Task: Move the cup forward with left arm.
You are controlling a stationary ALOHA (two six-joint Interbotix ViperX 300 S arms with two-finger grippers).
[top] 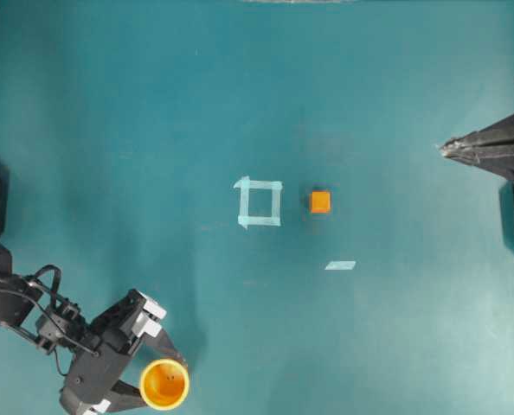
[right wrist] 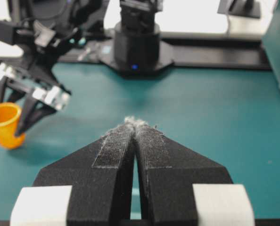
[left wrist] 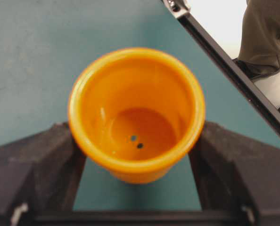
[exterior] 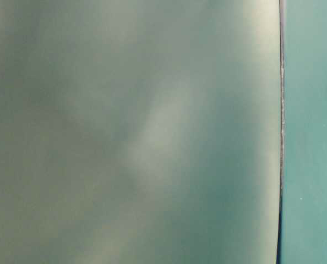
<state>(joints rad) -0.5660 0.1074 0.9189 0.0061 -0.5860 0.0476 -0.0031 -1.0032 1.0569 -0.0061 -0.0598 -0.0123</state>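
Upright cup (left wrist: 136,115), mouth up

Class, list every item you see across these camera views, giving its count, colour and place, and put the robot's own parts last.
cup: one, orange-yellow, upright near the table's bottom-left edge, between the left jaws
cube: one, orange, just right of the tape square
tape square: one, pale blue outline, table centre
tape strip: one, pale blue, below and right of the cube
table: one, teal
left gripper: one, black, jaws either side of the cup
right gripper: one, black, right edge, jaws shut, empty
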